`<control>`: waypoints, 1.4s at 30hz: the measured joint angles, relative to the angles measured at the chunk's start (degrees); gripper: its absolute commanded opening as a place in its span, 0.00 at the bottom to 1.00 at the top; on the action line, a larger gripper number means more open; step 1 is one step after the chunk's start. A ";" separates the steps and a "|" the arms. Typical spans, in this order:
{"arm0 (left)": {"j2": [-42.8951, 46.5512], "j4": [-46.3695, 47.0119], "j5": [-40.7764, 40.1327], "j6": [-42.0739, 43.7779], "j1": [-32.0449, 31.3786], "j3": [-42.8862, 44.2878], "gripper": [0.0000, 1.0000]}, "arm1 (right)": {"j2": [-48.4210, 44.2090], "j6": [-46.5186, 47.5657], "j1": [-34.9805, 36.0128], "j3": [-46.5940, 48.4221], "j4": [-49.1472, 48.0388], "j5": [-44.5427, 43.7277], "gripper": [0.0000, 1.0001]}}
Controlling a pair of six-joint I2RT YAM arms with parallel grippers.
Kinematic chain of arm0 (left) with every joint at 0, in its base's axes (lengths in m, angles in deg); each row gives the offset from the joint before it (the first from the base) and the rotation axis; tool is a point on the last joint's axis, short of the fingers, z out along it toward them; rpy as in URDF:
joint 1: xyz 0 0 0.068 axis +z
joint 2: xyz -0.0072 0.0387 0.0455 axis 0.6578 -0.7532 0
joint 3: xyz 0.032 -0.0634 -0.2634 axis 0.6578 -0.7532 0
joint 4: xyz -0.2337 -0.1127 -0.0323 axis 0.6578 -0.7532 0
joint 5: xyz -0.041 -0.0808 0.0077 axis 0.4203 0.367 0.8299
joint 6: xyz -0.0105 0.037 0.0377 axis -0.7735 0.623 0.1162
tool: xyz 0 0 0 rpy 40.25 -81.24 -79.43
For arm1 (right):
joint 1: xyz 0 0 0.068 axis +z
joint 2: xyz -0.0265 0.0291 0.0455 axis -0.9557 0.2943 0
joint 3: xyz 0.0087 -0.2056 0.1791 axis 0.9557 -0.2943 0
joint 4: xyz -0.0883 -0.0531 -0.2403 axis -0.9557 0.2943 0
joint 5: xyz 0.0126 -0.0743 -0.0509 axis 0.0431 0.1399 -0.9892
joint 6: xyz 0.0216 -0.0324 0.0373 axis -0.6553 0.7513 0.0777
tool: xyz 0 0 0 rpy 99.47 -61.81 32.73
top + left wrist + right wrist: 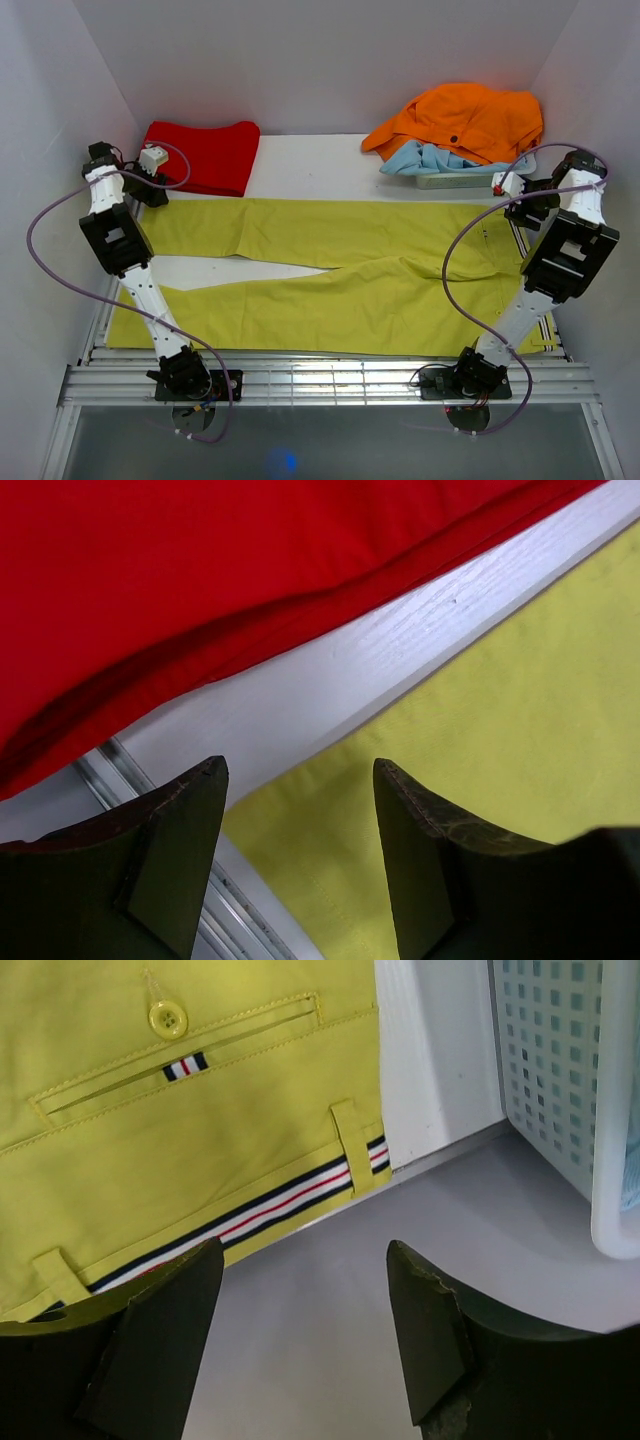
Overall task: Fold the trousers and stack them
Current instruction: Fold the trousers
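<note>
The yellow-green trousers (330,270) lie flat across the table, legs to the left, waist to the right. My left gripper (150,160) is open above the far leg's hem corner (480,740), holding nothing. My right gripper (503,185) is open just past the waistband's far corner, above bare surface. The right wrist view shows the back pocket with its button (168,1018) and the striped waistband (260,1215).
A folded red garment (205,155) lies at the back left, close to my left gripper, and fills the top of the left wrist view (200,570). An orange garment (465,120) over a light blue one sits in a white basket (560,1090) at the back right.
</note>
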 measured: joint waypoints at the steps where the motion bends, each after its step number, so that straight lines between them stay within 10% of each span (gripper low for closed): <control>1: -0.31 0.11 -0.15 0.00 0.00 -0.17 0.70 | 0.59 0.20 0.24 0.35 0.00 0.13 0.73; 18: 2.38 4.24 0.83 0.02 0.42 -9.75 0.65 | 11.65 -0.17 3.28 1.07 -3.32 1.46 0.69; 30: 10.88 2.99 1.36 6.64 2.10 -23.67 0.63 | -1.57 9.29 3.23 -17.09 1.46 -0.44 0.65; 42: 9.07 -2.71 0.90 6.99 2.21 -17.57 0.67 | 7.69 7.08 2.80 10.10 5.75 3.37 0.70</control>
